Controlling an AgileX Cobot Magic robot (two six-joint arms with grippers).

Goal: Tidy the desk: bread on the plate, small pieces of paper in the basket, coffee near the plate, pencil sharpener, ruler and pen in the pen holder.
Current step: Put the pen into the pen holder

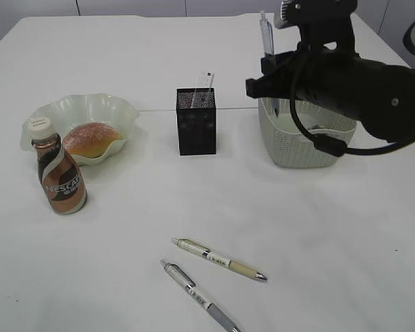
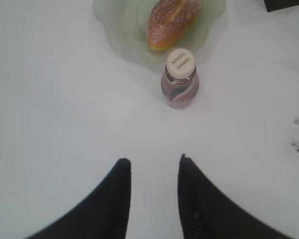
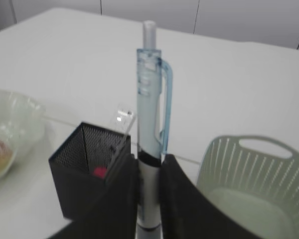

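Two pens (image 1: 219, 259) on desk (image 1: 318, 242), basket (image 1: 290, 149) contents hidden by right arm (image 1: 360, 86)

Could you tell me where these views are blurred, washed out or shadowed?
Exterior view: even light, soft shadows beside the holder and coffee; the dark right arm lacks detail. Left wrist view: the desk is nearly washed out, the near jaws blurred. Right wrist view: the pen is fairly sharp, the basket and plate soft.
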